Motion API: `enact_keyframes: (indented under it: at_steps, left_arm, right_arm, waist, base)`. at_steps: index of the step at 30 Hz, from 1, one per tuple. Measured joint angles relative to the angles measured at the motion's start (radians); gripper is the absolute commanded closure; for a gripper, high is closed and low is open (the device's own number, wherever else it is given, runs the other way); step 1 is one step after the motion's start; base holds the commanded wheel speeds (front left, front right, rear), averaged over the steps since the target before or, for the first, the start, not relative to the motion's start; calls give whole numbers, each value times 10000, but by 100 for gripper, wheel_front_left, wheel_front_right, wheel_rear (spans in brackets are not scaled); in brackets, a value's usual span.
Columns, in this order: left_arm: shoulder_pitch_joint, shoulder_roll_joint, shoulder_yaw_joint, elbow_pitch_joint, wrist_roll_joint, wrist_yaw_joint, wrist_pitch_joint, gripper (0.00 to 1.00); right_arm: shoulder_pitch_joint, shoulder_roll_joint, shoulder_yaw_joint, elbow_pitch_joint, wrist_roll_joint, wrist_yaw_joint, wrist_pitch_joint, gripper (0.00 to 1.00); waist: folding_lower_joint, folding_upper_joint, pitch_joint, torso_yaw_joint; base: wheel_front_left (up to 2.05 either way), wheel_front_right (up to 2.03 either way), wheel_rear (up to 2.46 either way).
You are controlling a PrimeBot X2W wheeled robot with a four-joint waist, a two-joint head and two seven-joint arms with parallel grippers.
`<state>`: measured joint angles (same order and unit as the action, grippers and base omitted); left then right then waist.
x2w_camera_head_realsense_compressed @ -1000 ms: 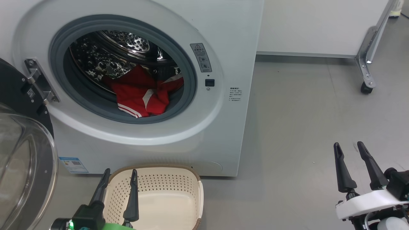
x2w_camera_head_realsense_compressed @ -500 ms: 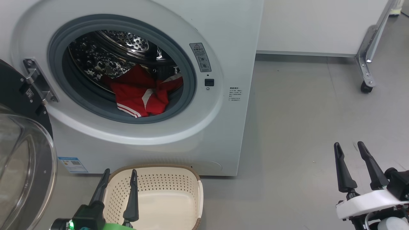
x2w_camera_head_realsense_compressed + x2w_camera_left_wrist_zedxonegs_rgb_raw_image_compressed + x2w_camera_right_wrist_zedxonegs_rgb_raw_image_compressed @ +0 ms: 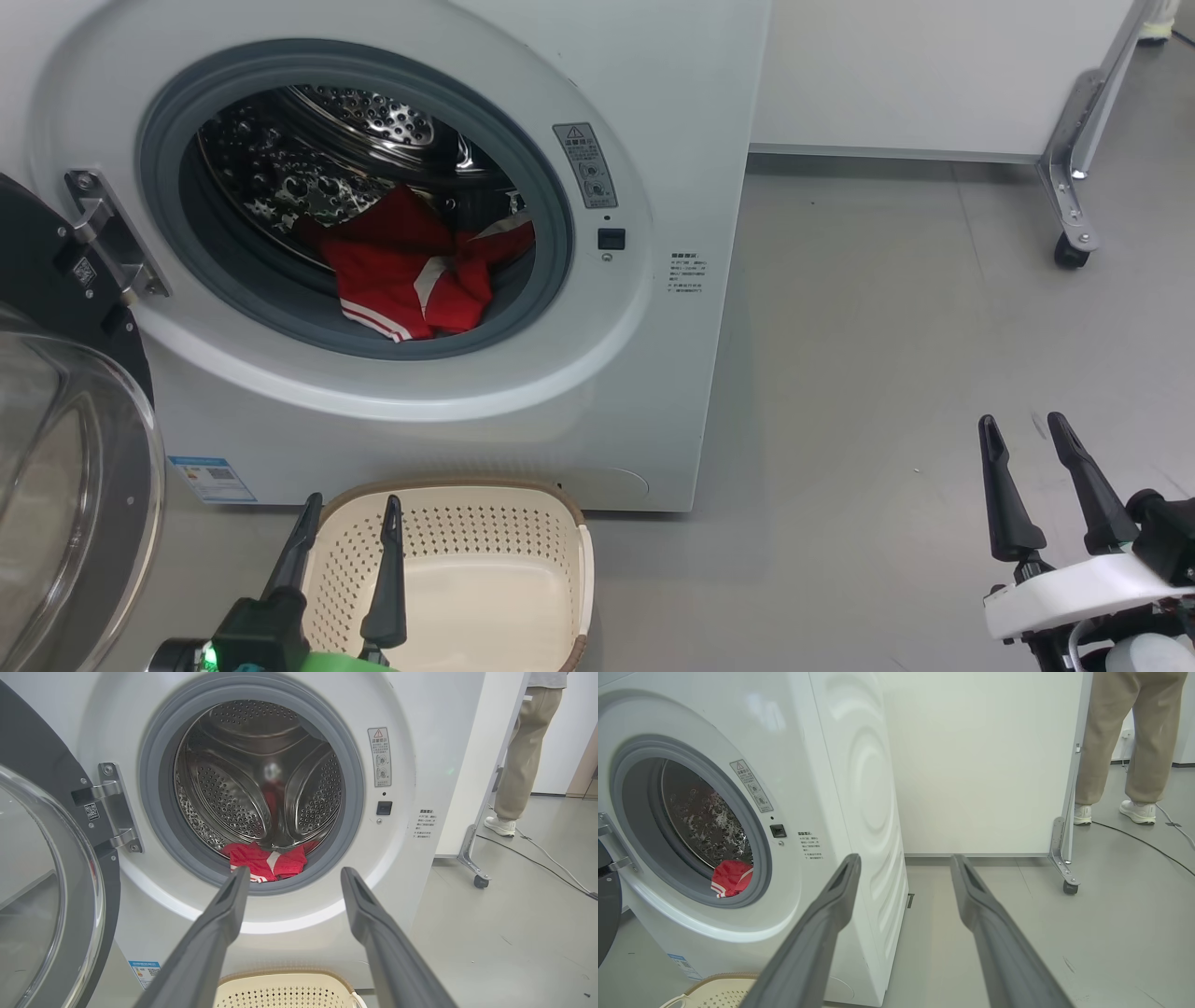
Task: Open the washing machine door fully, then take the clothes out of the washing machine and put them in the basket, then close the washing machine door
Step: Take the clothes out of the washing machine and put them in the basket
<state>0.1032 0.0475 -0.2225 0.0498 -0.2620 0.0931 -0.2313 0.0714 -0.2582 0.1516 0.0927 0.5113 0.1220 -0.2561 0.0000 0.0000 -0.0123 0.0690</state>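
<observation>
Door (image 3: 56, 448) swung wide, left. Red clothes (image 3: 411, 271) lie low at washer (image 3: 653, 93) mouth — basket (image 3: 448, 487) empty just below. Left tool (image 3: 353, 504) spread, empty; right tool (image 3: 1019, 422) same. Advise: enter low, pinch a raised fold.

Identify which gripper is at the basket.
The left gripper, its fingers overlapping the basket; the right gripper stands off over bare floor.
</observation>
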Motion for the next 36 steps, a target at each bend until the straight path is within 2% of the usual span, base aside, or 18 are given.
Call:
enact_keyframes:
  at_steps: [17,36]
  left_arm:
    - [-1,0,-13,-109,125,77,0,0]
    - [-471,-2,-42,-337,669,207,238,0]
  right_arm:
    - [0,-58,-15,-198,73,0,0,0]
    - [0,-980,104,-963,491,0,2,0]
  waist:
    - [0,0,262,-22]
    - [0,0,1930,-280]
  base:
    - [0,0,0]
    - [0,0,0]
